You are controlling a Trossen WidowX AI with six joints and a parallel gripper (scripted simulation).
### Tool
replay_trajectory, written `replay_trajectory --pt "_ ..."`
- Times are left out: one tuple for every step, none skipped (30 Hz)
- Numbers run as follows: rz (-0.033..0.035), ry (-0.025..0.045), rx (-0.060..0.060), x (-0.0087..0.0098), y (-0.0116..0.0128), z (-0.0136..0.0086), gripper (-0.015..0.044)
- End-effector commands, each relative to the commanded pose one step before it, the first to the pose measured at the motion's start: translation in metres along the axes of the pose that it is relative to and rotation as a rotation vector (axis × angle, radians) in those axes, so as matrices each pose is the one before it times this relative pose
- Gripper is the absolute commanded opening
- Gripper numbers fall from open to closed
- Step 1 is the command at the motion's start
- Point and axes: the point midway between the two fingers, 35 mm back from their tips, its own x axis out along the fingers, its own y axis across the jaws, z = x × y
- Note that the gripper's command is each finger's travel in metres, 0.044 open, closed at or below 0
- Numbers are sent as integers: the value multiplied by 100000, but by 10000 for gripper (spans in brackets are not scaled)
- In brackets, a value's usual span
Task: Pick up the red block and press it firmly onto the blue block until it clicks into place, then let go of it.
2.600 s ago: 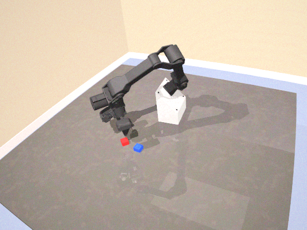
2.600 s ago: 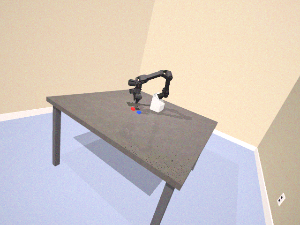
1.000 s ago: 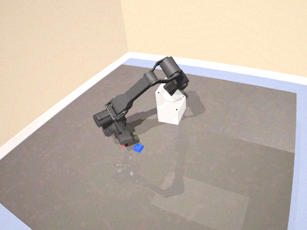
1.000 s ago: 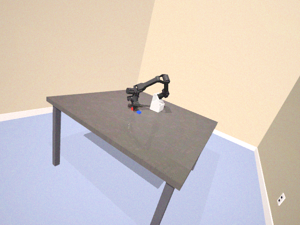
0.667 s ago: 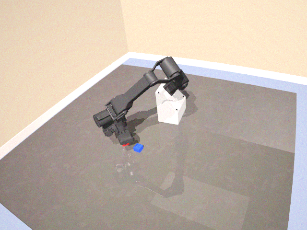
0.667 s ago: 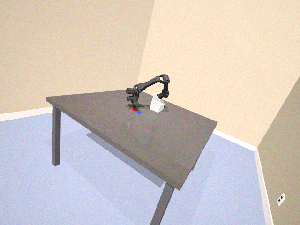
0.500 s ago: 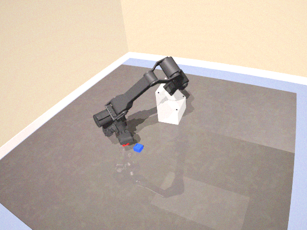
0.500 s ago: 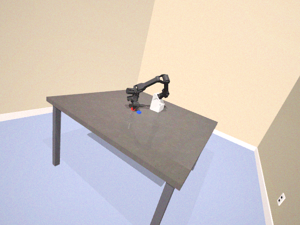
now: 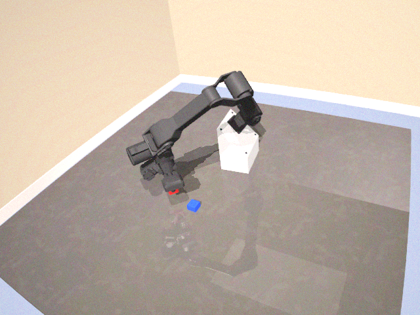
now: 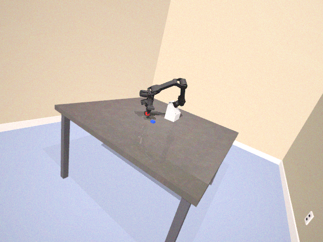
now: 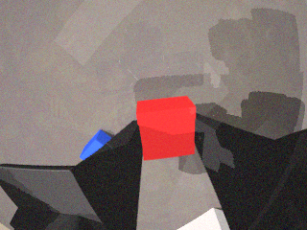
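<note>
The red block (image 9: 174,191) (image 10: 147,113) (image 11: 166,126) is held between the two black fingertips, raised above the table top; its shadow lies apart from it. My gripper (image 11: 166,120) is shut on it, one finger on each side. In the top and exterior views the gripper's body hides part of the red block. The blue block (image 9: 193,205) (image 10: 152,121) (image 11: 96,144) lies flat on the table, a short way from the red block and not touching it. In the wrist view it shows at the left, partly hidden behind the left finger.
The dark table (image 9: 305,220) (image 10: 182,145) carries everything. The arm's white base block (image 9: 236,152) (image 10: 172,113) stands behind and to the right of the blue block in the top and exterior views. Its edge also shows at the bottom of the wrist view (image 11: 203,222).
</note>
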Motion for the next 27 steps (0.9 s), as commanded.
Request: replay_trajectory --pt "-228 -885 -881 -2214 317 220 0" --pt "-11 -1 0 -475 31 -12 0" --pt "-9 4 -1 -477 29 -19 0" --pt "-6 8 -2 -479 27 -26 0" --pt "-3 13 -2 -480 25 -34 0" --pt "0 18 -3 -482 23 -41 0" --pt "4 22 -4 -483 22 -49 0" --pt "7 26 -5 -484 20 -56 0" --pt "10 31 -6 -485 19 -64 0" --pt "13 35 -7 -486 17 -72 0" --pt "13 32 -6 -401 13 -65 0" --pt "9 21 -4 -241 7 -41 0" --pt "3 7 -1 -80 2 -14 0" --pt "0 0 0 0 0 0 0" --pt "0 0 0 0 0 0 0" --pt "-9 -14 -576 52 55 -26 0" --pt "-27 -39 -1727 157 166 -78 0" --pt "-40 -58 -2881 262 277 -129 0" --pt "-41 -60 -3533 321 341 -156 0" --pt "-31 -48 -3540 321 343 -152 0" --pt "-21 -37 -3544 321 345 -148 0" --pt "-11 -27 -3548 321 347 -144 0" --pt "0 -17 -3552 320 349 -141 0" --pt "11 -7 -3556 320 351 -137 0" --pt "23 2 -3559 319 353 -133 0" --pt "28 8 -3269 285 356 -129 0" --pt "39 15 -3270 285 358 -125 0"
